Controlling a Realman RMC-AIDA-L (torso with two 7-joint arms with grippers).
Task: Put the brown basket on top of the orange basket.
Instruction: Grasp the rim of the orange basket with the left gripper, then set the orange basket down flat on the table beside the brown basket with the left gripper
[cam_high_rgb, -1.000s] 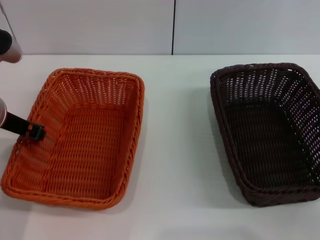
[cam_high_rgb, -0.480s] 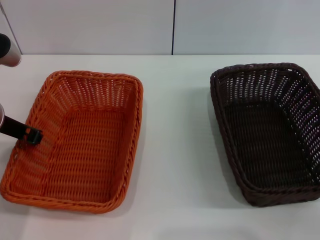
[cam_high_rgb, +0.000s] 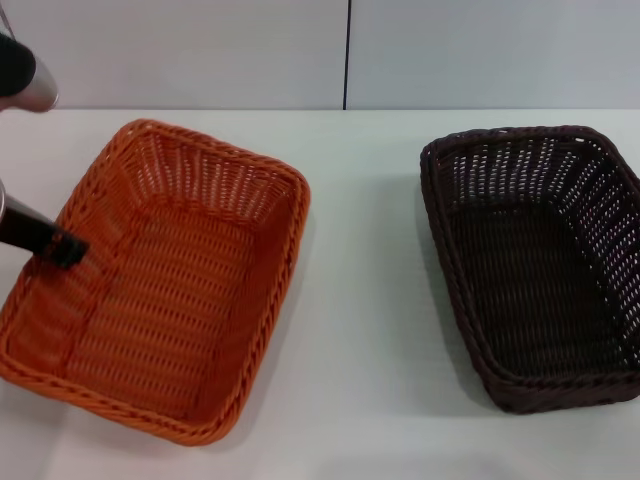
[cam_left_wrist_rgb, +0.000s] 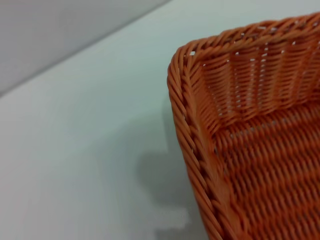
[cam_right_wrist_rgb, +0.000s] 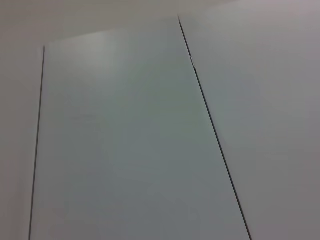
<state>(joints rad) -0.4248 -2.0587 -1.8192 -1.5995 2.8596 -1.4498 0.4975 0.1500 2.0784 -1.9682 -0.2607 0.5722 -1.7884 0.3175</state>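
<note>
While the brown basket (cam_high_rgb: 535, 265) sits flat on the right side of the white table (cam_high_rgb: 360, 300), the orange basket (cam_high_rgb: 165, 275) lies on the left side, turned askew, so its far left corner points toward the back wall (cam_high_rgb: 200, 50). The two baskets are well apart, with only bare tabletop between them, and nothing rests inside either one.

From the left edge of the head view, the left gripper (cam_high_rgb: 62, 250) reaches in at the orange basket's left wall, its dark tip over the braided rim and against the inside of that wall. The fingers seem to be pinching the wall, though the tip is too small and dark to be sure. A rounded grey part of the left arm (cam_high_rgb: 25, 75) shows at the far left corner.

Seen from the left wrist, one corner of the orange basket's rim (cam_left_wrist_rgb: 192, 115) fills the view, with a soft shadow on the table beside it.

Only pale wall panels (cam_right_wrist_rgb: 140, 130) with thin dark seams appear in the right wrist view; the right gripper is out of sight.
</note>
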